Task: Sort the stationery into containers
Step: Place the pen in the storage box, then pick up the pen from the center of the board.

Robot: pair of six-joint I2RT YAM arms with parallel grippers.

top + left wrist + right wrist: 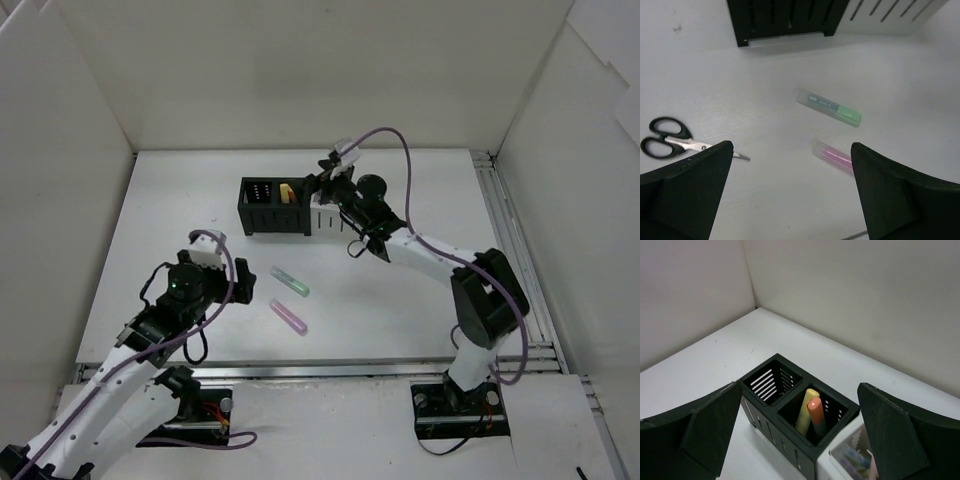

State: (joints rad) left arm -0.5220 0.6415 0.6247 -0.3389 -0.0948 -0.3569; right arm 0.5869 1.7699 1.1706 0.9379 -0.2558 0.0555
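The black container (790, 440) stands right below my open right gripper (799, 386), whose jaws hold nothing. A yellow marker (806, 407) and an orange marker (816, 415) lean in its right compartment; its left compartment (771, 380) looks empty. The white container (840, 466) touches its right side and holds pale markers (856, 456). On the table lie a green marker (832, 107) and a pink marker (832, 155). My left gripper (791, 147) hovers open just short of the pink one. From above, the right gripper (327, 185) partly hides the white container (322, 220).
Black-handled scissors (667, 140) lie left of the left gripper. White walls (300, 70) enclose the table on three sides. The black container (272, 205) sits mid-table toward the back, the loose markers (290, 300) in front of it.
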